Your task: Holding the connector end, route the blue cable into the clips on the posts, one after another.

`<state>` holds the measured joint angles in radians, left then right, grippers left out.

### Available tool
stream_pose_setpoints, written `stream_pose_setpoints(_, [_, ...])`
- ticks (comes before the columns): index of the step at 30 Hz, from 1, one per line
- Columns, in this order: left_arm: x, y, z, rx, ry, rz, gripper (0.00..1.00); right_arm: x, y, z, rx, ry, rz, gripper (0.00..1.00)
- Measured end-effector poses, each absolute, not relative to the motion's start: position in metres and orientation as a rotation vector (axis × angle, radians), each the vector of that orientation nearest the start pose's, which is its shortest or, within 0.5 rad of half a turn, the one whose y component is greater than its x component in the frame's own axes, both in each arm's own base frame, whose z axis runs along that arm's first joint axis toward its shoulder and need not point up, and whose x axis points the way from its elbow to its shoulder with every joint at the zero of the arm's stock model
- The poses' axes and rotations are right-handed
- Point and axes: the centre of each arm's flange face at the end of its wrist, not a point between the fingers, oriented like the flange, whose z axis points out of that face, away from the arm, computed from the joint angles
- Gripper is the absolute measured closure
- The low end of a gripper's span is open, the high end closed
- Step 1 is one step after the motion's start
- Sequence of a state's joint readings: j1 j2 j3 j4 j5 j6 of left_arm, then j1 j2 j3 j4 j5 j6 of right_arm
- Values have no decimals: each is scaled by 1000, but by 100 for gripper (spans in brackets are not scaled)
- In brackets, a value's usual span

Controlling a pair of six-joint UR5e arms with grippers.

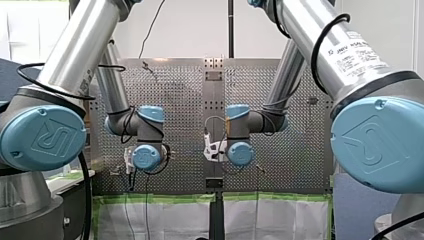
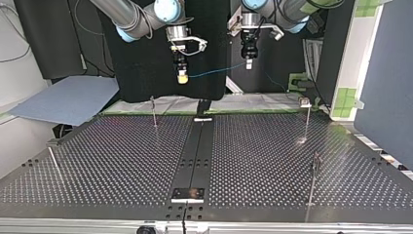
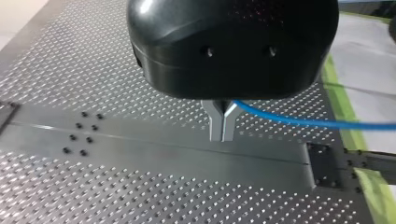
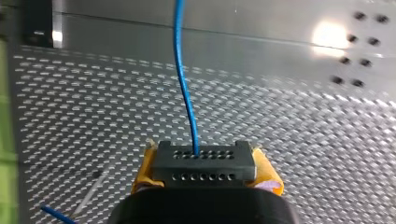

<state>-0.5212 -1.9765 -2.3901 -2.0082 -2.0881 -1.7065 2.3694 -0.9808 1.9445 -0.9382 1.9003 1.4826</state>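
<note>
Top view: the blue cable (image 2: 214,72) is strung in air from my right claw (image 2: 181,77) to my left claw (image 2: 248,63), near the surface's (image 2: 122,161) arm-side edge, clear of the posts (image 2: 154,111). Left wrist view: the left claw's metal fingers (image 3: 215,123) are pressed together, seemingly pinching it. Right wrist view: yellow pads (image 4: 145,170) clamp the connector (image 4: 203,161); the cable looks thin and limp, so that rigid block is the hold.

Holds both grippers pointing down above the desk (image 2: 122,161), near each other. Pinches blue cable (image 3: 299,122) between metal fingers (image 3: 215,122) of left gripper (image 3: 222,133); clamps connector (image 4: 204,154) between yellow pads (image 4: 270,176) of right gripper (image 4: 205,169).
</note>
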Motion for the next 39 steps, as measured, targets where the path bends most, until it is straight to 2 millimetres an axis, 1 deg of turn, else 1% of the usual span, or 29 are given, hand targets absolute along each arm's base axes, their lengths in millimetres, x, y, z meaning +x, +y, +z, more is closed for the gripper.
stream_pose_setpoints(2, [286,-259,83,-101,1646,-74,100,469,-315,103,1583,-877,1484,100])
stream_pose_setpoints(6, [287,-254,94,-144,1641,-68,100,474,-314,126,1595,-865,1526,100])
stream_pose_setpoints(10, [288,-249,106,-152,1640,-42,100,474,-313,145,1602,-858,1546,100])
stream_pose_setpoints(17, [299,-234,130,-162,1633,17,100,471,-311,180,1611,-863,1590,100])
stream_pose_setpoints(20, [305,-226,140,-166,1631,41,100,474,-312,199,1609,-859,1631,100])
stream_pose_setpoints(22, [310,-221,148,-177,1624,53,100,477,-313,216,1606,-847,1664,100])
stream_pose_setpoints(27, [331,-213,177,-209,1582,65,100,485,-314,261,1596,-796,1740,100])
stream_pose_setpoints(29, [338,-214,191,-217,1564,58,100,488,-315,274,1596,-781,1757,100])
stream_pose_setpoints(33, [342,-214,212,-231,1540,43,100,492,-317,288,1610,-770,1766,100])
stream_pose_setpoints(39, [341,-211,241,-261,1515,19,100,496,-320,297,1619,-777,1775,100])
